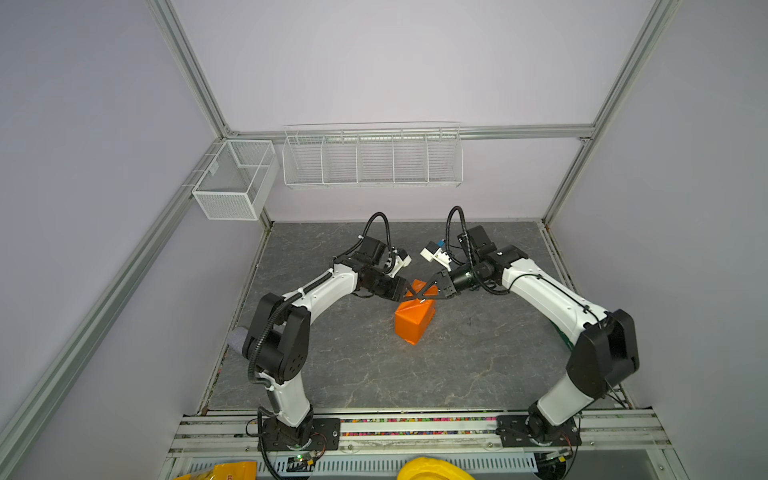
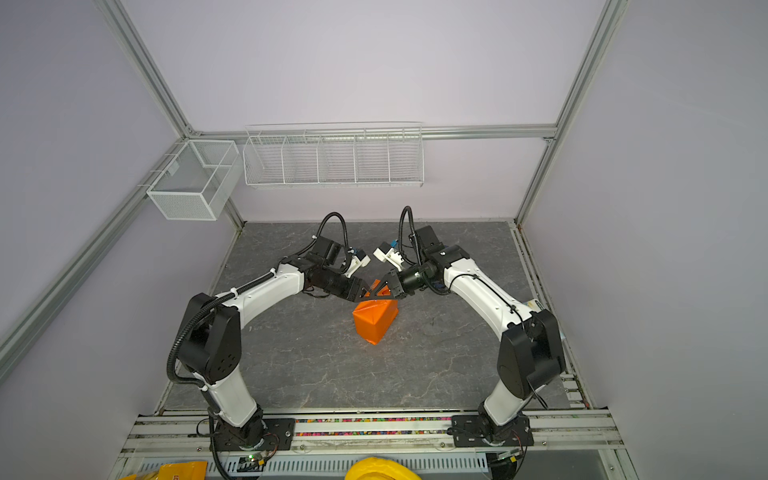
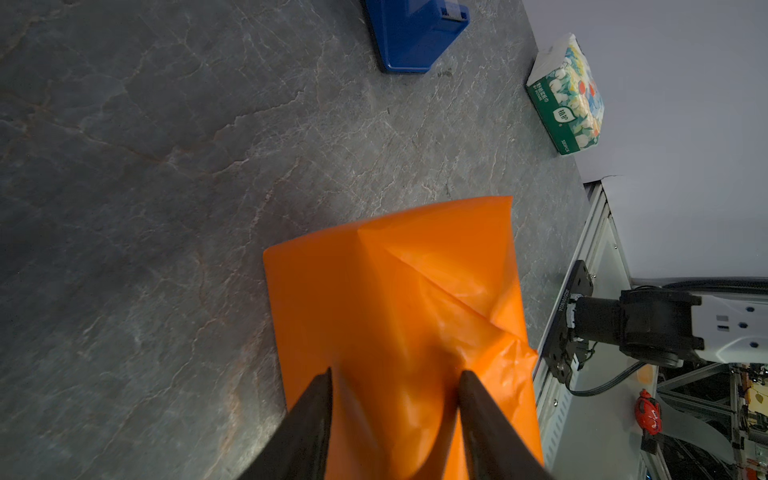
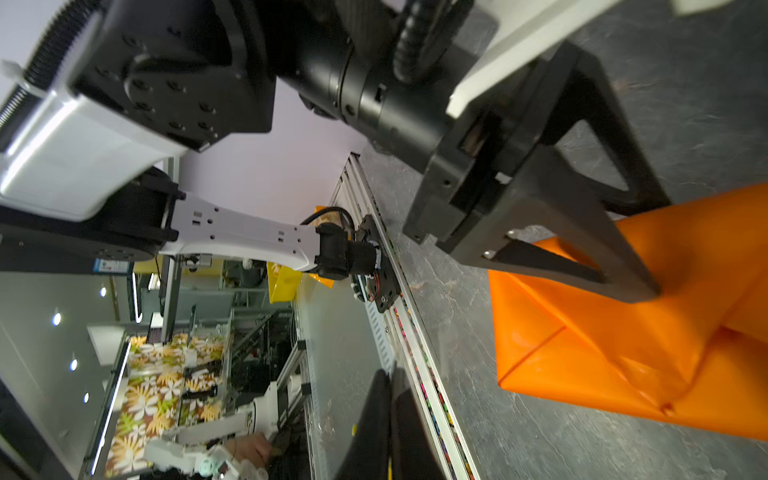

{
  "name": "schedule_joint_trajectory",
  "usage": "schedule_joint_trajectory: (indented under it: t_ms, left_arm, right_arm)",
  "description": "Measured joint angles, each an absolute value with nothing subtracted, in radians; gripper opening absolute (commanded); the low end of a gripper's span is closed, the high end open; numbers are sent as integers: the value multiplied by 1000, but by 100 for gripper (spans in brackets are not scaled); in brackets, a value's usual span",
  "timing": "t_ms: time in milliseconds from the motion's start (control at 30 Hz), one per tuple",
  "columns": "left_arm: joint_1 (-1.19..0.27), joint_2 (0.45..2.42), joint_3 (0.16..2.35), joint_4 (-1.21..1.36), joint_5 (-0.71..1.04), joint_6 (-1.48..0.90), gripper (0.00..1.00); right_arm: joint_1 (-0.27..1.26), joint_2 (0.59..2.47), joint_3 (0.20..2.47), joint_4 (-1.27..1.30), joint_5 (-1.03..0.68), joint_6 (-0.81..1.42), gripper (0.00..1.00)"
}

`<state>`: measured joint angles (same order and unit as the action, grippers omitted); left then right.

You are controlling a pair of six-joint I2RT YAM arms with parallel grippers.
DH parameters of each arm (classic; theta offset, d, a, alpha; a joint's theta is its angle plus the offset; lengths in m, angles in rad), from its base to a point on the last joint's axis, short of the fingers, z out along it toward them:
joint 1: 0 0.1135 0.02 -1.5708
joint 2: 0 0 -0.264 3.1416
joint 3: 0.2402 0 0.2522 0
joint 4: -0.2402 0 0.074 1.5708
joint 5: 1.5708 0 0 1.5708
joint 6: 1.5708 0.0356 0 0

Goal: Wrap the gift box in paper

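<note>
Wrapping so far: the paper [image 1: 413,322] is folded round what must be the gift box, which is fully hidden. The orange parcel sits mid-table [image 1: 332,365].
Parcel's long axis: it runs from the rail side toward the back wall, a little skewed. The near end looks folded shut, and loose paper stands up at the far end.
Left gripper [image 3: 395,374]: jaws about half apart, closed on either side of that raised paper.
Right gripper [image 1: 431,293]: jaws together with nothing between them. Its tip meets the left one's over the same far end; I cannot tell whether it touches the paper.
Nearer arm: the two arms come in from opposite sides, and only the left has hold of the sheet.
Next move, my guess: the flap lies between the two claws, so it has to go down onto the far face.
Tape dispenser [image 3: 415,37]: on the table, well apart from the parcel.
</note>
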<state>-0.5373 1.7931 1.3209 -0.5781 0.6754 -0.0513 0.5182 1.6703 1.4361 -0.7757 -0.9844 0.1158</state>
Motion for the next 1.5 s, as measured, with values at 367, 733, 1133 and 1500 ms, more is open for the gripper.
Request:
schedule_joint_trajectory:
  t_ms: [367,733,1133,1500]
  left_arm:
    - [-538,1794,1328,-602,679,-28,49]
    - [-538,1794,1328,-602,679,-21,49]
    - [-539,1794,1328,-604,681,-15,49]
    - [-539,1794,1328,-604,681,-13,49]
  right_arm:
    - [507,1916,1572,-1039,-940,-77,7]
    - [463,1953,1628,-1117,-874,-90,7]
    - [459,2014,1672,-1160,-853,-90,7]
    - [447,2023,1676,-1169,-860,-81,7]
